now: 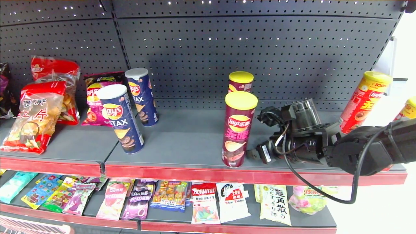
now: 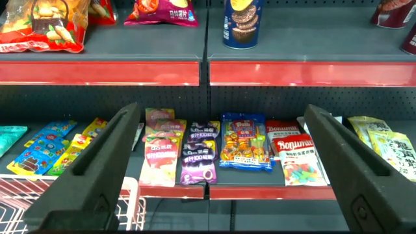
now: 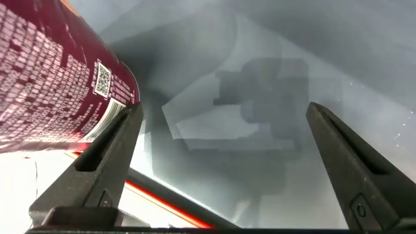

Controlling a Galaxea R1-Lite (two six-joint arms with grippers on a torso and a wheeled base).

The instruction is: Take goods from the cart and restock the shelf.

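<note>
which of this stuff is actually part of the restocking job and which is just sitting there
In the job:
front maroon can, standing at the upper shelf edge
open right pincer beside it
open left pincer
cart corner

Just there:
blue cans
rear maroon can
red can
peanut bags
sweet packets below
</note>
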